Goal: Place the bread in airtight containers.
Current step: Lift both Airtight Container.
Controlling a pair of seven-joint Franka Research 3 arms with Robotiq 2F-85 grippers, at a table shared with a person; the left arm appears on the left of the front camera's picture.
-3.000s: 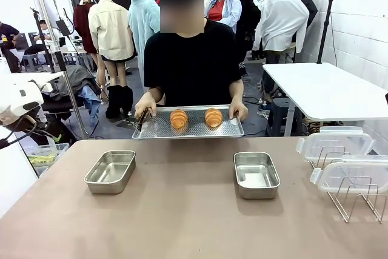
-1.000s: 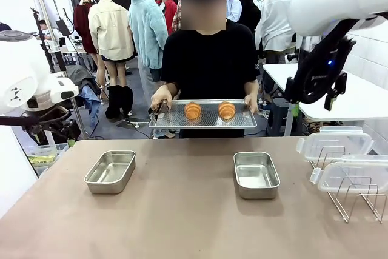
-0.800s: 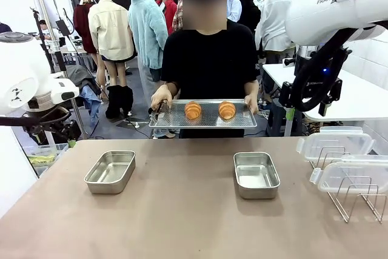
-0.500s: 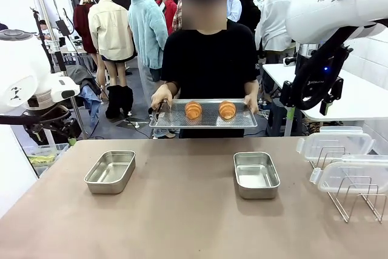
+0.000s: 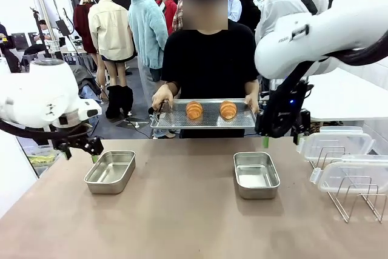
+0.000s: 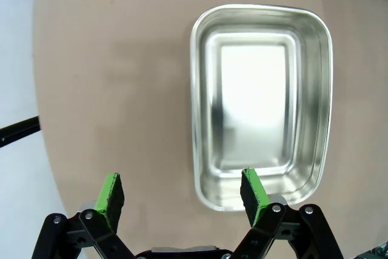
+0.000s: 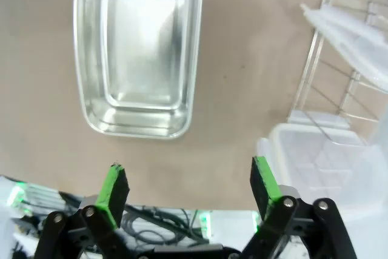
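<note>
Two golden bread rolls [image 5: 194, 110] [image 5: 228, 110] lie on a flat steel tray [image 5: 203, 123] that a person holds with both hands beyond the table's far edge. Two empty steel containers sit on the brown table, one on the left [image 5: 110, 171] [image 6: 260, 98] and one on the right [image 5: 256, 174] [image 7: 138, 53]. My left gripper [image 5: 80, 151] [image 6: 183, 192] hovers open just left of the left container. My right gripper [image 5: 282, 141] [image 7: 189, 186] hangs open above the far edge, behind and right of the right container. Nothing is between either pair of fingers.
Two clear plastic lids [image 5: 339, 150] [image 7: 348, 174] rest on a wire rack [image 5: 357, 201] at the table's right edge. The person also holds tongs [image 5: 159, 111] at the tray's left end. A white table [image 5: 327, 89] stands behind on the right.
Both arms have swung down and inward: the left gripper now sits beside the left container, the right gripper near the right one. The person's tray has barely moved.
</note>
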